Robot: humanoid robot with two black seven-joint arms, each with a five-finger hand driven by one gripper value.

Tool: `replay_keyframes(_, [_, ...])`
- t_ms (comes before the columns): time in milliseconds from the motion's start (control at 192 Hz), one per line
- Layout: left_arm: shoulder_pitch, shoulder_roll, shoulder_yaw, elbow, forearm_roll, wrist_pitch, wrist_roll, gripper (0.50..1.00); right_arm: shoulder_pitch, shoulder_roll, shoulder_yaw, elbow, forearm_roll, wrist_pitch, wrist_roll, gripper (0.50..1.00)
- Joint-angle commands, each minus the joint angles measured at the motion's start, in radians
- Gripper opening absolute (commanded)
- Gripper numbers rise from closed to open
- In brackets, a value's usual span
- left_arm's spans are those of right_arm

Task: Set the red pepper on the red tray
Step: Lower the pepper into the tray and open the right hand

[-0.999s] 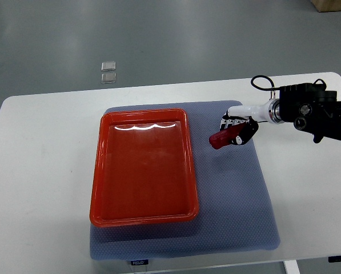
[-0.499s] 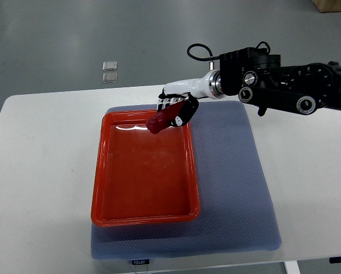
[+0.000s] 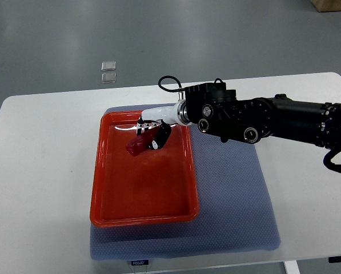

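right robot hand (image 3: 152,133) gripping red pepper (image 3: 138,145), arm stretched leftward over red tray (image 3: 141,212).

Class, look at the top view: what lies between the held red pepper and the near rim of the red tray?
Nothing: in the top view, only bare tray floor runs from the red pepper, held by the right hand, to the red tray's near rim.

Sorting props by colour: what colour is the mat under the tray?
Blue-grey mat, clearest in the top view.
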Motion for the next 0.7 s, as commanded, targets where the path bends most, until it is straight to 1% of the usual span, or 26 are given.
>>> replay_keyframes(0, [0.0, 0.0, 0.002, -0.003, 0.0, 0.0, 0.0, 1.0, -0.025, 0.0, 0.002, -0.007, -0.001, -0.014, 0.0, 0.504])
replay_keyframes(26, [0.0, 0.0, 0.002, -0.003, 0.0, 0.0, 0.0, 1.0, -0.029, 0.0, 0.002, -0.007, -0.001, -0.021, 0.0, 0.519])
replay_keyframes(146, [0.0, 0.0, 0.002, -0.004, 0.0, 0.0, 0.002, 1.0, -0.042, 0.0, 0.002, -0.007, 0.002, -0.028, 0.002, 0.539])
replay_keyframes(166, [0.0, 0.0, 0.002, -0.004, 0.0, 0.0, 0.002, 1.0, -0.045, 0.0, 0.002, -0.007, 0.002, -0.028, 0.002, 0.552])
replay_keyframes(182, [0.0, 0.0, 0.002, -0.004, 0.0, 0.0, 0.002, 1.0, -0.048, 0.0, 0.002, -0.007, 0.002, -0.028, 0.002, 0.574])
replay_keyframes(219, [0.0, 0.0, 0.0, -0.004, 0.0, 0.0, 0.002, 1.0, -0.051, 0.0, 0.002, -0.007, 0.002, -0.03, 0.003, 0.594])
replay_keyframes(224, [0.0, 0.0, 0.002, -0.004, 0.0, 0.0, 0.002, 1.0, -0.051, 0.0, 0.002, -0.007, 0.002, -0.03, 0.003, 0.605])
replay_keyframes(239, [0.0, 0.0, 0.0, -0.004, 0.0, 0.0, 0.002, 1.0, -0.054, 0.0, 0.002, -0.007, 0.002, -0.03, 0.003, 0.613])
replay_keyframes(245, [0.0, 0.0, 0.0, -0.004, 0.0, 0.0, 0.002, 1.0, -0.055, 0.0, 0.002, -0.007, 0.002, -0.03, 0.003, 0.625])
replay_keyframes(255, [0.0, 0.0, 0.0, -0.004, 0.0, 0.0, 0.002, 1.0, -0.055, 0.0, 0.002, -0.007, 0.002, -0.03, 0.003, 0.625])
replay_keyframes(271, [0.0, 0.0, 0.0, -0.003, 0.0, 0.0, 0.002, 1.0, -0.058, 0.0, 0.002, -0.007, 0.002, -0.03, 0.003, 0.649])
replay_keyframes(286, [0.0, 0.0, 0.0, -0.003, 0.0, 0.0, 0.002, 1.0, -0.06, 0.0, 0.002, -0.007, 0.002, -0.03, 0.003, 0.66])
replay_keyframes(302, [0.0, 0.0, 0.0, -0.003, 0.0, 0.0, 0.002, 1.0, -0.06, 0.0, 0.002, -0.007, 0.002, -0.03, 0.003, 0.688])
replay_keyframes(349, [0.0, 0.0, 0.0, -0.003, 0.0, 0.0, 0.002, 1.0, -0.065, 0.0, 0.002, -0.008, 0.002, -0.03, 0.003, 0.725])
replay_keyframes(354, [0.0, 0.0, 0.0, -0.003, 0.0, 0.0, 0.002, 1.0, -0.066, 0.0, 0.002, -0.008, 0.002, -0.03, 0.003, 0.737])
replay_keyframes(364, [0.0, 0.0, 0.0, -0.003, 0.0, 0.0, 0.002, 1.0, -0.066, 0.0, 0.002, -0.008, 0.002, -0.03, 0.003, 0.738])
replay_keyframes(369, [0.0, 0.0, 0.0, -0.003, 0.0, 0.0, 0.002, 1.0, -0.066, 0.0, 0.002, -0.008, 0.002, -0.03, 0.003, 0.75])
replay_keyframes(406, [0.0, 0.0, 0.0, -0.001, 0.0, 0.0, 0.002, 1.0, -0.069, 0.0, 0.003, -0.008, 0.004, -0.031, 0.003, 0.785])
replay_keyframes(411, [0.0, 0.0, 0.0, -0.001, 0.0, 0.0, 0.002, 1.0, -0.069, 0.0, 0.003, -0.008, 0.006, -0.031, 0.003, 0.797])
replay_keyframes(484, [0.0, 0.0, 0.0, -0.001, 0.0, 0.0, 0.002, 1.0, -0.077, 0.0, 0.003, -0.008, 0.007, -0.03, 0.005, 0.858])
replay_keyframes(609, [0.0, 0.0, 0.0, -0.001, 0.0, 0.0, 0.002, 1.0, -0.077, 0.0, 0.006, -0.008, 0.009, -0.031, 0.005, 0.879])
replay_keyframes(697, [0.0, 0.0, 0.0, -0.001, 0.0, 0.0, 0.002, 1.0, -0.069, 0.0, 0.022, -0.008, 0.012, -0.031, 0.007, 0.881])
